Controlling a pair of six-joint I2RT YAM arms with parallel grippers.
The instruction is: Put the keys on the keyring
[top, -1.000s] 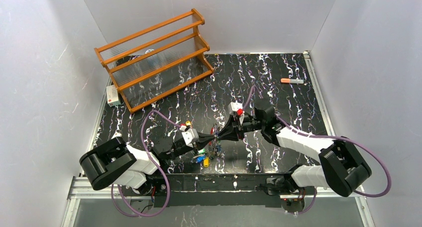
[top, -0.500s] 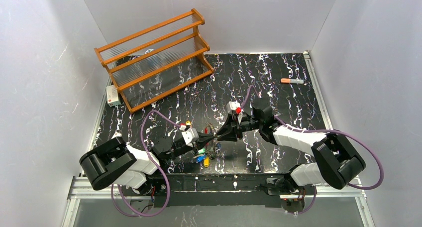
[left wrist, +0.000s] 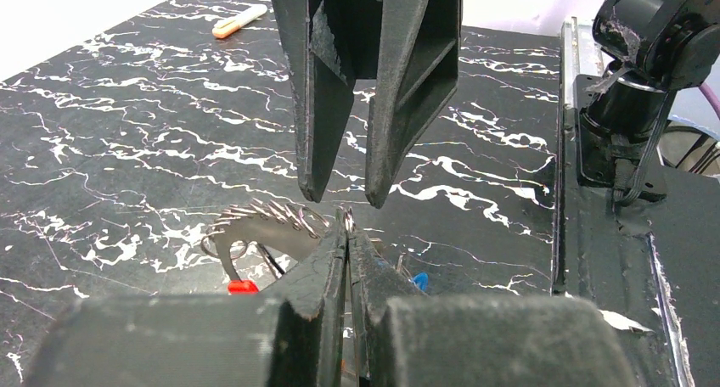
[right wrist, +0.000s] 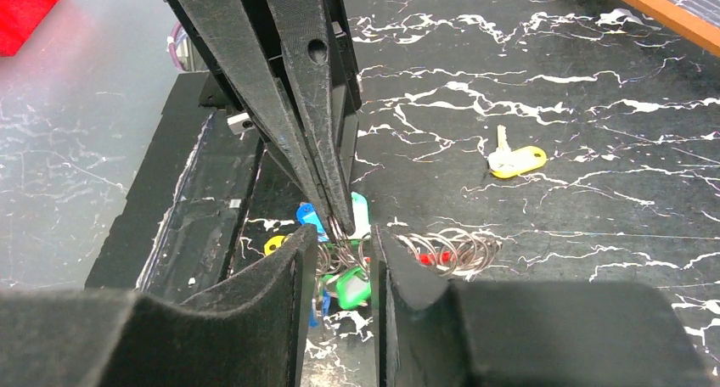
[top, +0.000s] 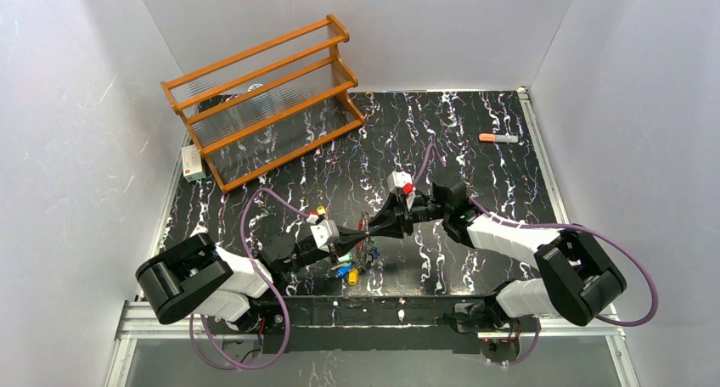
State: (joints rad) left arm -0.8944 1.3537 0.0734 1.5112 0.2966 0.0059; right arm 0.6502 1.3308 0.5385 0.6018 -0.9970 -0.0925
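Observation:
The keyring [top: 366, 245] is a bunch of thin wire rings [right wrist: 448, 251] with a red piece [left wrist: 242, 286], lying between the two arms. Green [right wrist: 352, 287], blue [right wrist: 309, 217], white [right wrist: 361, 214] and yellow [right wrist: 273, 244] keys hang round it. My left gripper [left wrist: 346, 220] is shut, with a thin wire loop of the keyring pinched at its tips. My right gripper [right wrist: 340, 236] faces it tip to tip and stands open, its fingers [left wrist: 316, 179] on either side of the left tips and the rings. A loose yellow key [right wrist: 518, 160] lies apart on the table.
A wooden rack [top: 263, 98] stands at the back left with a small white box [top: 194, 162] beside it. An orange-capped marker [top: 498, 137] lies at the back right. The right arm's base [left wrist: 632, 98] rises at the near edge.
The right gripper's jaws have spread a little wider, and the right arm's elbow has shifted slightly left. The left gripper stays shut in the same place.

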